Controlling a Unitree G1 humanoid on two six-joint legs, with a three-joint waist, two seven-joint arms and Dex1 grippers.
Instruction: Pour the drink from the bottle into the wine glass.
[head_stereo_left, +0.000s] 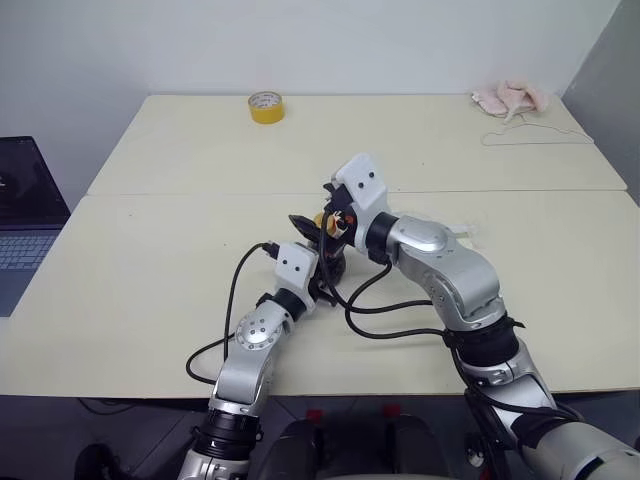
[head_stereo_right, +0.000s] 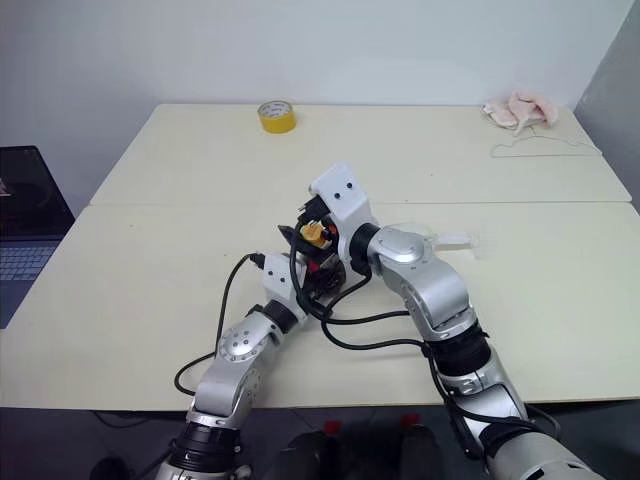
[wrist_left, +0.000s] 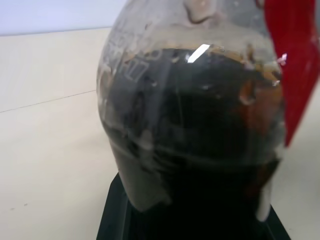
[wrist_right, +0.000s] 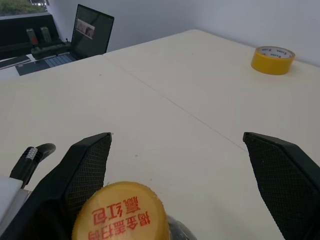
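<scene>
The bottle (wrist_left: 190, 115) stands upright near the table's middle, holding the dark drink (wrist_left: 200, 150) up to its shoulder, with a red label (wrist_left: 295, 65) at the neck. My left gripper (head_stereo_left: 328, 272) is shut on its body from the near side. The orange-yellow cap (wrist_right: 120, 212) is on. My right gripper (wrist_right: 177, 142) comes in from the right at cap height, open, with one finger on each side of the cap (head_stereo_right: 315, 234) and no contact. A bit of clear glass (head_stereo_right: 452, 240), perhaps the wine glass, shows beyond my right forearm, mostly hidden.
A yellow tape roll (head_stereo_left: 265, 106) lies at the table's far edge. A pink cloth (head_stereo_left: 512, 98) and a wire hanger (head_stereo_left: 535, 135) are at the far right corner. A laptop (head_stereo_left: 25, 215) sits off the table's left side. Black cables (head_stereo_left: 375, 320) loop under my arms.
</scene>
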